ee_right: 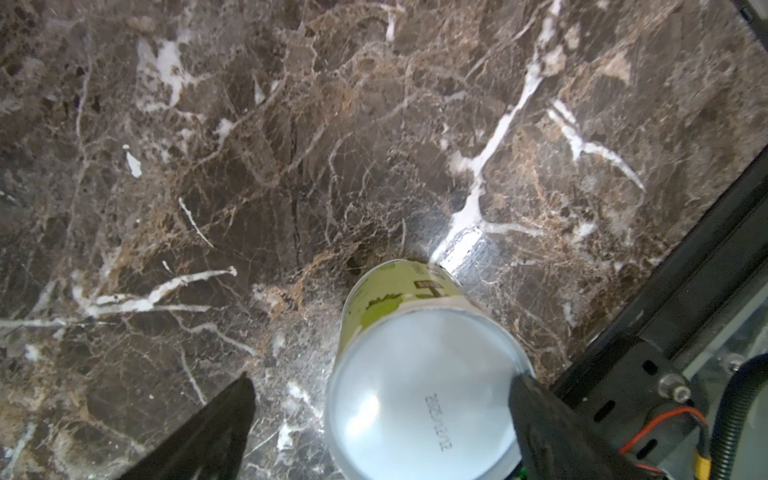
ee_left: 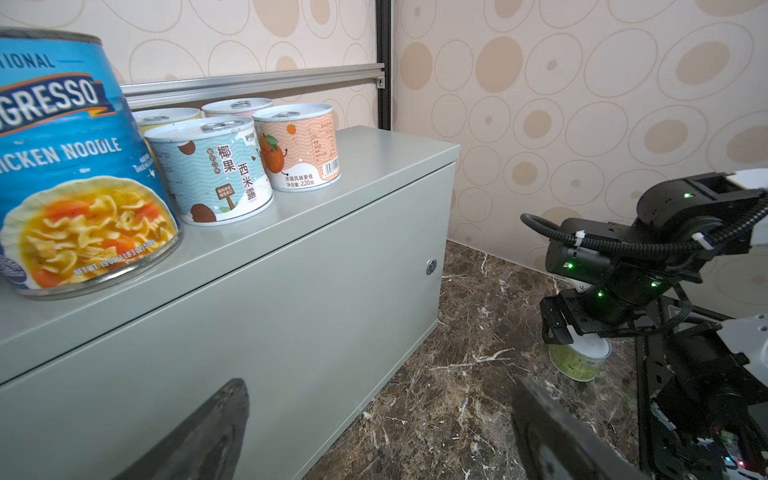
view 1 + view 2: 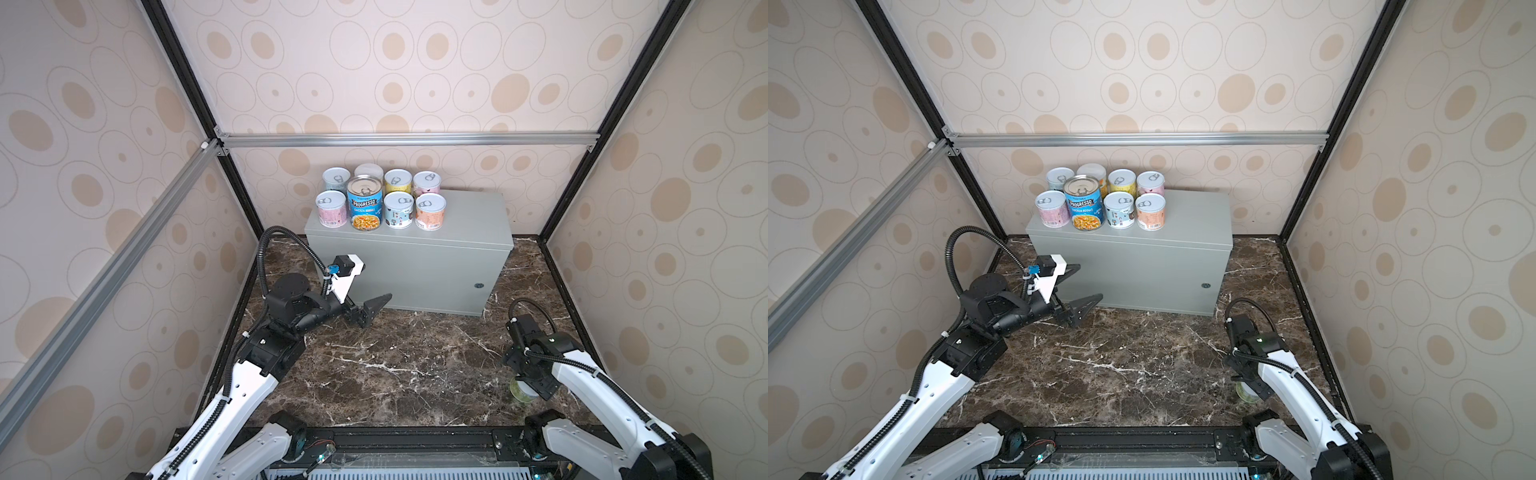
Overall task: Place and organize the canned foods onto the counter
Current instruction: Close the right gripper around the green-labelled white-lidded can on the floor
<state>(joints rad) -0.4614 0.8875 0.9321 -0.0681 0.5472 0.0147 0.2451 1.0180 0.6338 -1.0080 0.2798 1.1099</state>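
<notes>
Several cans stand in two rows on the left part of the grey counter (image 3: 469,216); the tall blue Progresso can (image 3: 365,203) is in the front row. A green-labelled can (image 3: 519,392) stands upside down on the marble floor at the front right. My right gripper (image 1: 382,378) is open and straddles it from above. One finger (image 1: 536,411) is at the can's rim; the other (image 1: 224,415) stands apart from it. My left gripper (image 3: 1081,284) is open and empty, just in front of the counter's left front face (image 2: 291,311).
Dark marble floor (image 3: 395,365) spreads between the arms. The right third of the counter top (image 3: 1200,216) is bare. Patterned walls with black and aluminium frame bars close in three sides. A black rail (image 1: 685,291) runs close beside the green can.
</notes>
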